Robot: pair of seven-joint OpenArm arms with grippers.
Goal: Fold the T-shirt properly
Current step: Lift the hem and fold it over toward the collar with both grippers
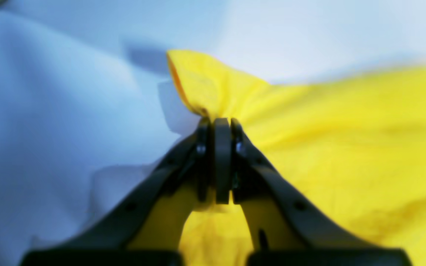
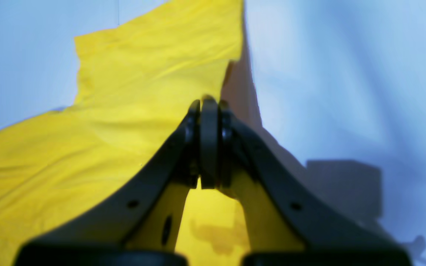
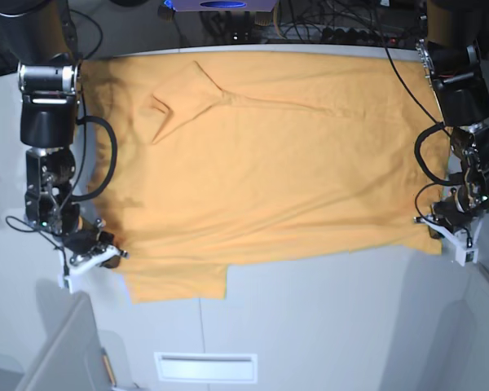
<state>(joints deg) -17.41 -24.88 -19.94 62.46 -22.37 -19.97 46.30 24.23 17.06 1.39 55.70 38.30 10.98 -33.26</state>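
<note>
Left hand (image 1: 218,123) and right hand (image 2: 209,101) each pinch a near corner of the T-shirt (image 3: 261,163), which stretches long between them

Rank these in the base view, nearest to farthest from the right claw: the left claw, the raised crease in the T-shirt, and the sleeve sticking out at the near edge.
1. The sleeve of the T-shirt, just beside the right claw at the near edge.
2. The raised crease, up toward the far edge.
3. The left claw, on the view's right.
</note>
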